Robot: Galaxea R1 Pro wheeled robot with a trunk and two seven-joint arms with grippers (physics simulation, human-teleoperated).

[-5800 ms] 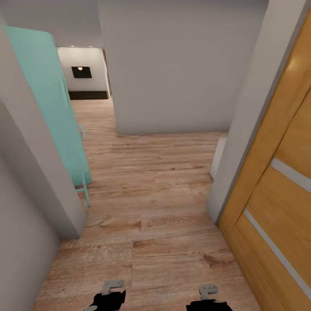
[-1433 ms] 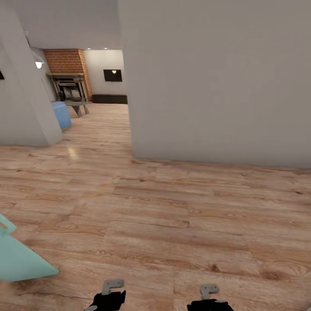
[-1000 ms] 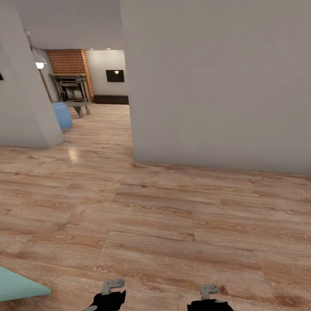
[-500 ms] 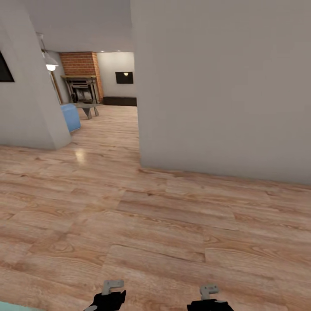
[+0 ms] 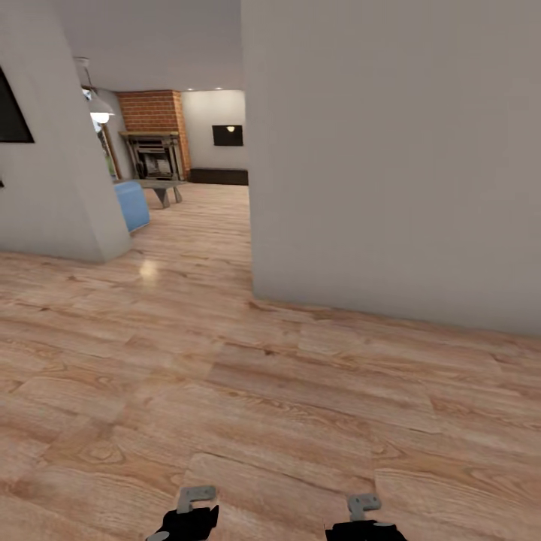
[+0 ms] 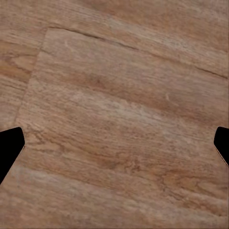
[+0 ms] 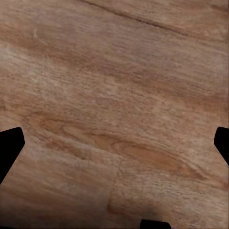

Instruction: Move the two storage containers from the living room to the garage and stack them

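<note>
Two grippers, left gripper point(image 5: 197, 505) and right gripper point(image 5: 362, 507), hang low over light wood plank flooring point(image 5: 248, 406), jaws spread wide, holding nothing. Directly ahead, a pale grey wall point(image 5: 391, 150) blocks the way. Beyond, left of it, the living room point(image 5: 195, 161) opens: blue seat point(image 5: 132, 204), brick fireplace point(image 5: 154, 131), black TV point(image 5: 228, 135).

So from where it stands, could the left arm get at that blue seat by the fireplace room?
Probably not. The left end effector hangs low near the robot's base, open and empty over wood plank floor, while the blue seat sits far down the passage, partly behind the grey wall corner. The base must drive closer first.
</note>
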